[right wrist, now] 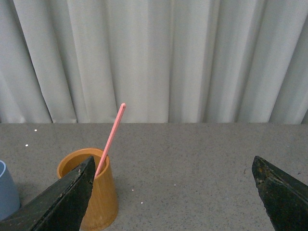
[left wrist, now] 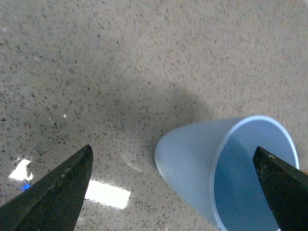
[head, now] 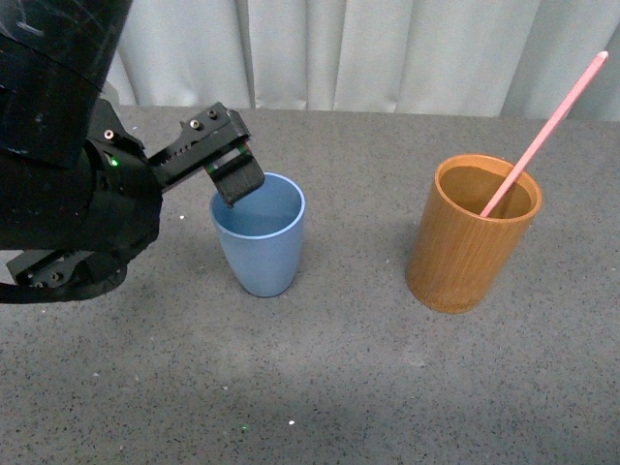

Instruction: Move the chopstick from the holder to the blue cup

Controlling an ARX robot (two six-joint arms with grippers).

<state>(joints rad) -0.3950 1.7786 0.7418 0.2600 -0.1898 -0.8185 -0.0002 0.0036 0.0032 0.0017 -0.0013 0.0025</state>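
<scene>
The pink-red chopstick (head: 547, 131) stands leaning to the right in the orange-brown wooden holder (head: 472, 242) at the right of the table. The light-blue cup (head: 260, 237) stands upright and empty left of centre. My left gripper (head: 235, 179) is open and empty, hovering just above the cup's left rim. In the left wrist view the cup (left wrist: 192, 163) lies between the open fingers of the left gripper (left wrist: 173, 148). My right gripper (right wrist: 173, 159) is open and empty and out of the front view. Its camera shows the holder (right wrist: 98, 202), the chopstick (right wrist: 113, 134) and the cup's edge (right wrist: 7, 192).
The grey speckled table (head: 349, 387) runs back to a pale pleated curtain (head: 387, 48). My bulky black left arm (head: 68, 194) fills the left side of the front view.
</scene>
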